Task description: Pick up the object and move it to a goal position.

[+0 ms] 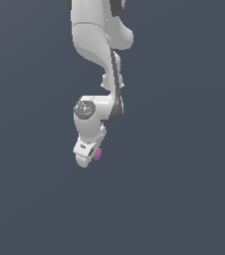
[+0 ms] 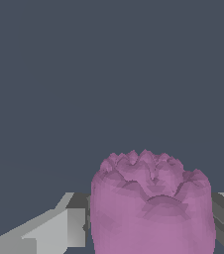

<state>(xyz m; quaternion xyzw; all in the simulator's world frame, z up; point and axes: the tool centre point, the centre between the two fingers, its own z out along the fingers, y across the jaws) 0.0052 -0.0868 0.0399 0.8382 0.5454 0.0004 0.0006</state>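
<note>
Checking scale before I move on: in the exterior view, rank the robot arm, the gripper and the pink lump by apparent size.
1. Robot arm, by far the largest.
2. Gripper.
3. Pink lump, only a small bit visible beside the gripper.

Matt, bumpy pink-purple object (image 2: pixel 151 208); smooth, glossy white plastic-looking claw (image 1: pixel 90 158) with matt grey fingers (image 2: pixel 77 218).

plain grey-blue ground (image 1: pixel 184 199), featureless
</note>
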